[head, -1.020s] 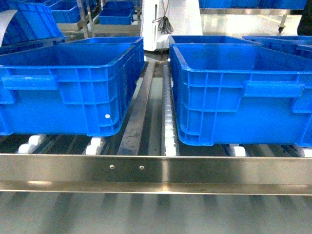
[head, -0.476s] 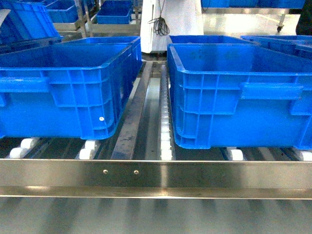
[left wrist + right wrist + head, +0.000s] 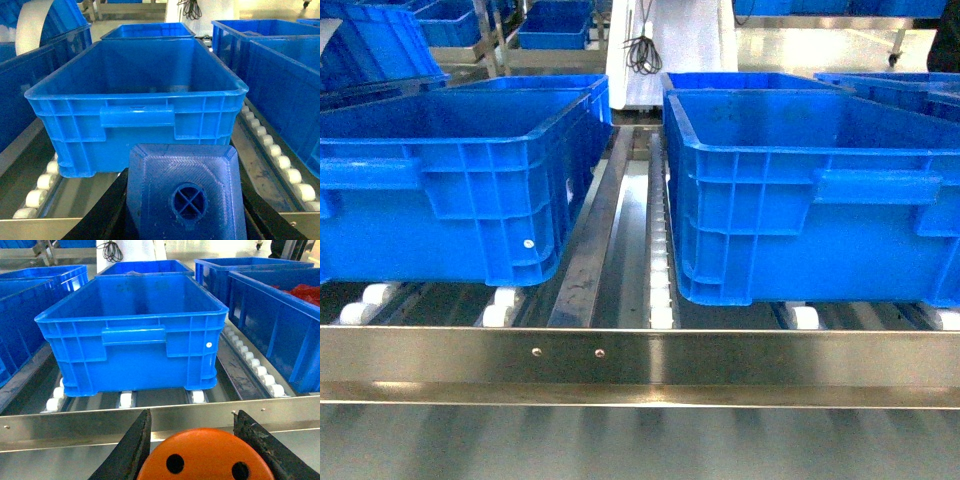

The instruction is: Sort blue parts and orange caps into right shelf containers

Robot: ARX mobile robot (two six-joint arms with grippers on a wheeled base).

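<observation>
**Hands loaded, robot settles before the crates**

Both hands arrive full: the left hand (image 3: 185,200) is clamped on a blue part (image 3: 186,192), the right hand (image 3: 192,450) on an orange cap (image 3: 206,455). Neither hand shows in the head view. Over the past second that view has slid and then all but stopped, the left crate (image 3: 470,180) and right crate (image 3: 800,190) now sitting squarely ahead on the roller shelf (image 3: 640,355). Judged from that, the approach is over and the drops come next. Each wrist camera faces an open crate (image 3: 135,95) (image 3: 132,315) just beyond its load.
</observation>
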